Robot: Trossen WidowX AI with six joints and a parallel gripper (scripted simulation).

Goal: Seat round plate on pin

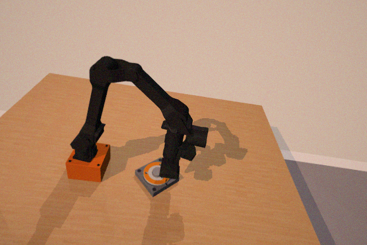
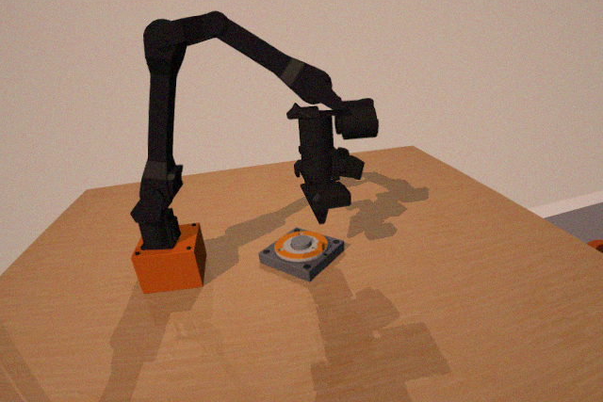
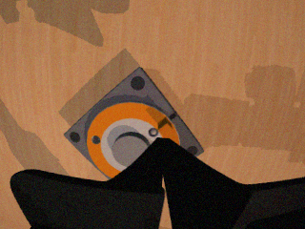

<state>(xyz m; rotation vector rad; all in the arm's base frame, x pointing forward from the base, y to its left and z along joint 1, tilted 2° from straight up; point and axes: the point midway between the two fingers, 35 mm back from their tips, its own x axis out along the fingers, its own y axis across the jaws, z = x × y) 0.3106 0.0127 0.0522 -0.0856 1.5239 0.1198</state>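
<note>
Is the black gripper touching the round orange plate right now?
No: in the exterior view the shut gripper hangs above the round orange plate, with bare wood table visible between them.

The round orange plate (image 2: 301, 245) is seated on the grey post (image 2: 301, 242) over the square grey base (image 2: 302, 257); it seemingly lies flat, untouched, on the base.

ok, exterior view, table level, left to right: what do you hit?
Orange mount block under the arm → grey base carrying the orange round plate, with the shut gripper hanging above its right part, apart from it → small orange thing cut off at the right frame edge.
</note>
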